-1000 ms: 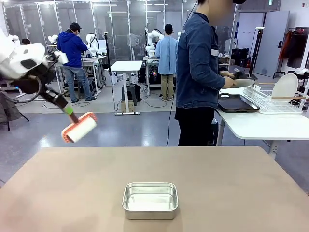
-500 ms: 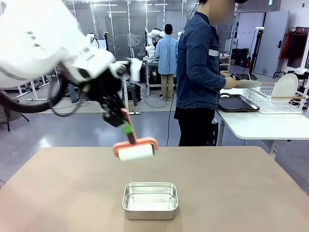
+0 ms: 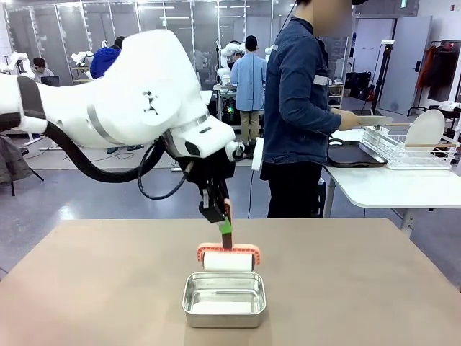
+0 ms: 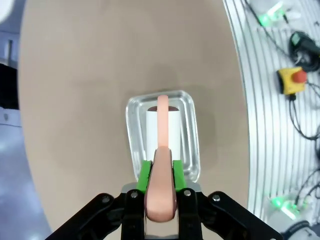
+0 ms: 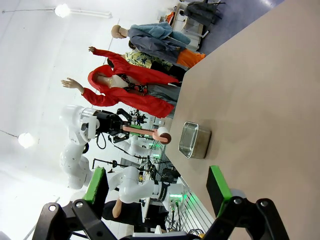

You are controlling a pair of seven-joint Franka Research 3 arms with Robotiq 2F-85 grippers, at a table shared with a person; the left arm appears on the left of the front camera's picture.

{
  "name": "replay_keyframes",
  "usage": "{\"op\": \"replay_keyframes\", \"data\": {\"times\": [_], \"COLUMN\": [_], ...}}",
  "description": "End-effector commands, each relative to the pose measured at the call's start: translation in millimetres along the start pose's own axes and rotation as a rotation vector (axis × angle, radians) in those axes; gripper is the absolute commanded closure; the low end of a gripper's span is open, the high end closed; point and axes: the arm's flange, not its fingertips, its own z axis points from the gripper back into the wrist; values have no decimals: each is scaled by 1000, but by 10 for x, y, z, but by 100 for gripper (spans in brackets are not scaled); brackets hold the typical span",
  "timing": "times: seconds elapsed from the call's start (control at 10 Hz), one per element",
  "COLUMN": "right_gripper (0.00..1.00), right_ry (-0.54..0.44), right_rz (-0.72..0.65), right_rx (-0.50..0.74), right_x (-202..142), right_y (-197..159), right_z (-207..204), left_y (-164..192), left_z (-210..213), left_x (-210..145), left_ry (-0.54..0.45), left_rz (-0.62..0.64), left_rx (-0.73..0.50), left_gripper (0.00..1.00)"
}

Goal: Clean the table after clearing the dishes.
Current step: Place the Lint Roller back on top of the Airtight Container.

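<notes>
pan sits mid-worktop; left gripper is clenched on a roller hanging right above the pan's far rim; right gripper hangs released, well apart; beyond the pan, a person handles dishes

no text or label can be read.

Bright, even indoor light — sharp frames

Round lamps glare white; the steel pan glints; the wrist views bend at their edges — soft shadows only.
</notes>
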Motion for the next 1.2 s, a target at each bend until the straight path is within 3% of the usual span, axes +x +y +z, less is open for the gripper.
{"op": "replay_keyframes", "data": {"times": [0.0, 0.5, 0.6, 1.1], "right_gripper": [0, 0, 0, 0], "right_ry": [-2, -2, -2, -2], "right_rz": [7, 7, 7, 7], "right_rx": [4, 4, 4, 4], "right_x": [-15, -15, -15, -15], "right_y": [36, 36, 36, 36], "right_z": [5, 5, 5, 5], "left_y": [-25, 1, 131, 381], "left_z": [131, 84, -183, -784], "left_x": [32, 33, -3, -125], "left_ry": [-30, -9, -57, 19], "left_rz": [0, -2, -39, -6], "left_rx": [23, 17, -12, -97], "left_gripper": [78, 78, 78, 78]}}
